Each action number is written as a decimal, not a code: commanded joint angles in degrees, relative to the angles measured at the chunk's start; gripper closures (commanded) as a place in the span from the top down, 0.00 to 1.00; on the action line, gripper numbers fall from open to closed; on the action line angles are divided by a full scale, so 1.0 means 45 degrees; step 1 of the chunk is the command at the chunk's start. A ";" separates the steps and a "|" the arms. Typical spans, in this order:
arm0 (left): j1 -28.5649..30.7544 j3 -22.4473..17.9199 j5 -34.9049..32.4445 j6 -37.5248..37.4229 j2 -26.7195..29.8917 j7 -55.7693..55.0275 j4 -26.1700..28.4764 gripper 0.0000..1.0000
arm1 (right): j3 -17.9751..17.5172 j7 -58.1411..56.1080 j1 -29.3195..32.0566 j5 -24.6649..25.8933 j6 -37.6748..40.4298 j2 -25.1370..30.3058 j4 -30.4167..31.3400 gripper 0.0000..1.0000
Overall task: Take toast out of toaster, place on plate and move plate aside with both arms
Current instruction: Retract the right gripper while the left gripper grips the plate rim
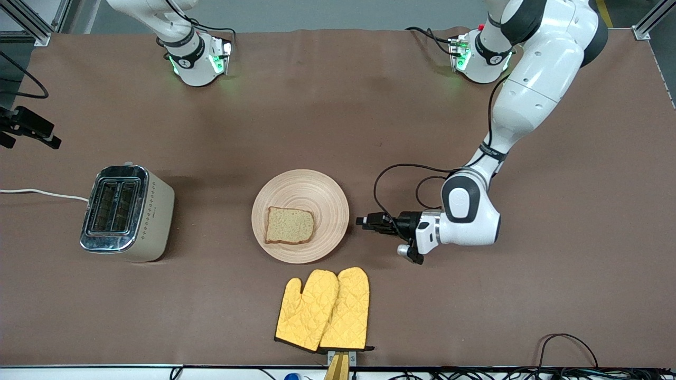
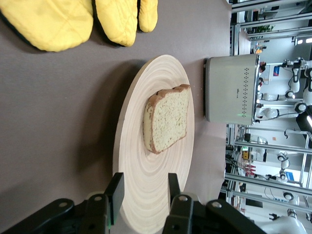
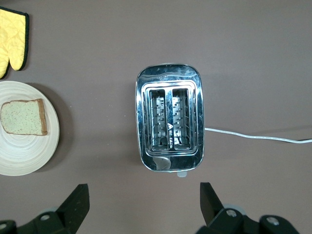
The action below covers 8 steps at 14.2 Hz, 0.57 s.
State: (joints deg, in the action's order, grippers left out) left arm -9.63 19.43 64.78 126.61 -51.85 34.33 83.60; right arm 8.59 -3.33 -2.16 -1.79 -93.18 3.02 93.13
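The toast (image 1: 289,225) lies flat on the round wooden plate (image 1: 301,184) in the middle of the table. My left gripper (image 1: 362,221) is low and level with the table, right at the plate's rim at the left arm's end. In the left wrist view, the left gripper (image 2: 145,185) has its fingers (image 2: 115,195) partly closed, one at each side of the plate's rim (image 2: 151,204), with room still between them. Farther along the plate lies the toast (image 2: 168,119). My right gripper (image 3: 144,195) hangs wide open high over the table beside the toaster, holding nothing.
A silver two-slot toaster (image 1: 124,211) stands toward the right arm's end, its slots empty (image 3: 170,117), and its white cord (image 1: 42,193) runs off the table's end. Two yellow oven mitts (image 1: 325,309) lie nearer to the front camera than the plate.
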 commanded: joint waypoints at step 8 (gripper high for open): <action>-0.0498 0.0017 0.1151 0.0732 -0.0744 0.0085 -0.0102 0.34 | -0.0464 0.0231 0.0323 0.0437 0.0512 0.0013 -0.0814 1.00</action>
State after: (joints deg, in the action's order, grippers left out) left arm -11.76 19.39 68.90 129.41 -55.18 34.36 83.52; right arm 7.54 -2.57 -1.73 -0.90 -89.85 3.10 89.14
